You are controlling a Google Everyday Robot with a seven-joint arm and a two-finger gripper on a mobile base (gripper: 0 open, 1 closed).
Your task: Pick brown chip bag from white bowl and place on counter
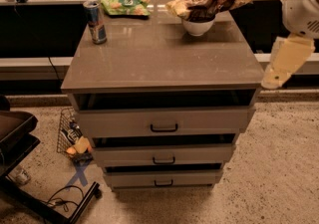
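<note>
The brown chip bag (209,3) lies crinkled across the top of the white bowl (198,27), wider than the bowl. The bowl stands at the back right of the counter (164,61). My gripper (271,76) is a cream-coloured piece hanging off the white arm at the right. It is beyond the counter's right edge, near the front corner, higher than the bowl and well apart from it. It holds nothing that I can see.
A blue drink can (94,21) stands at the back left of the counter and a flat green snack bag (124,5) lies behind it. Three black-handled drawers sit below. A wire basket (75,136) and a black chair base (20,138) are on the floor at left.
</note>
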